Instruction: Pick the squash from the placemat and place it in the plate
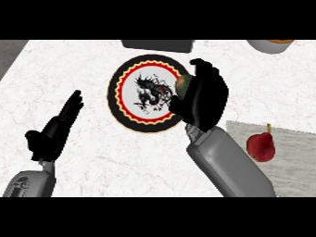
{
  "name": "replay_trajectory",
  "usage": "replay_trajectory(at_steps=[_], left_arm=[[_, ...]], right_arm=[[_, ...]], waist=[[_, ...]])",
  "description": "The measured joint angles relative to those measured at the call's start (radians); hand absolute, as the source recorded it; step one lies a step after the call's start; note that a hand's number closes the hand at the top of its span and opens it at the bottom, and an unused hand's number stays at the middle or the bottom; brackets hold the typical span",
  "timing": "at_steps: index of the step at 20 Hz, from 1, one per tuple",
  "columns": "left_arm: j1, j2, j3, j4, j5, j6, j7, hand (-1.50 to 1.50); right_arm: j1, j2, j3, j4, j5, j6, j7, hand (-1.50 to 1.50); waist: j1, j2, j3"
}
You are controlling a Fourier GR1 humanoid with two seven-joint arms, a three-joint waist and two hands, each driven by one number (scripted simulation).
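Observation:
A round plate (129, 79) with a black rim, a red and yellow ring and a dark dragon figure on its white middle lies at the counter's centre. My right hand (205, 95) hangs over the plate's right edge, its fingers curled round a greenish squash (183, 83), of which only a small part shows at the hand's left side. The grey placemat (293, 155) lies at the lower right. My left hand (54, 132) rests at the lower left with straight fingers pointing up, holding nothing.
A dark red pear-like fruit (261, 146) with a thin stem lies on the placemat. A dark grey object (157, 45) sits at the counter's far edge, and a white bowl (271, 46) stands at the far right. The counter's left edge borders a dark floor.

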Motion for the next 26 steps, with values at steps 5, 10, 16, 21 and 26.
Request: replay_trajectory(at_steps=[5,10,16,21,26], left_arm=[[-0.008,-0.001,-0.005,0.002,-0.006,0.0,0.002,0.0],[-0.002,0.007,0.009,-0.003,0.005,-0.005,0.005,0.0],[0.008,0.004,0.017,0.012,0.0,0.008,-0.006,0.0],[0.039,0.006,0.034,0.01,0.002,0.02,-0.015,0.0],[0.046,0.021,0.063,0.027,0.01,0.014,-0.035,0.0]], right_arm=[[-0.049,0.0,-0.057,0.107,-0.064,-0.106,-0.011,-1.5],[-0.069,0.001,-0.115,0.133,-0.075,-0.295,-0.053,-1.5],[-0.02,0.004,-0.129,0.103,-0.12,-0.561,-0.09,-1.5],[0.128,0.007,-0.04,0.033,-0.132,-0.748,-0.058,-1.5],[0.333,0.008,0.095,-0.051,-0.09,-0.862,-0.067,-1.5]], waist=[[0.008,0.002,0.001],[-0.005,-0.005,0.001],[-0.034,-0.013,0.001],[-0.072,-0.024,0.0],[-0.101,-0.027,0.0]])
